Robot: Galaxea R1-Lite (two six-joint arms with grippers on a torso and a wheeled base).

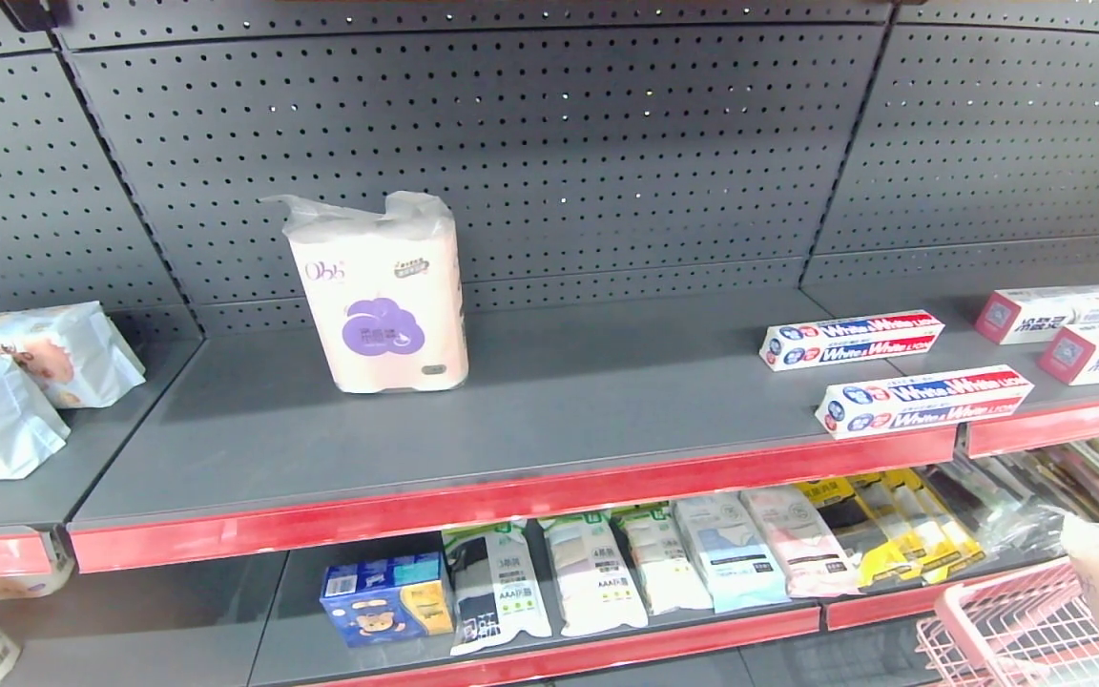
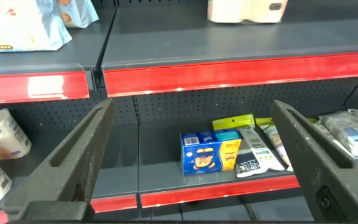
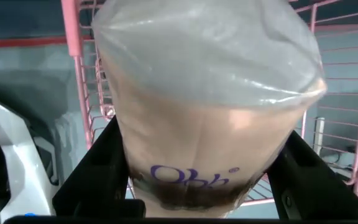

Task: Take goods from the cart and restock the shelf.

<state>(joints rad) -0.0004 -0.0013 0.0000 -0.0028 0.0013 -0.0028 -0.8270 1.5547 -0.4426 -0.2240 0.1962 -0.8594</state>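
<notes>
**Left gripper (image 2: pixel 191 106) spread wide, right gripper (image 3: pixel 204 165) clamped on a pack**

Left gripper's fingers stand far apart with nothing between them, facing a lower shelf (image 2: pixel 160 155). On the upper shelf (image 1: pixel 559 401), the soft packs (image 1: pixel 34 358) at far left are cut off by the frame edge. Toward the middle, a standing pack (image 1: pixel 383 296) of paper rolls sits upright near the back panel. Toothpaste boxes (image 1: pixel 922 401) lie at the right. Lower and farther right, the pink wire cart (image 1: pixel 998 620) is only partly in frame. Over it the held pack (image 3: pixel 210 93), pinched on both sides, is cropped at the head view's edge.
</notes>
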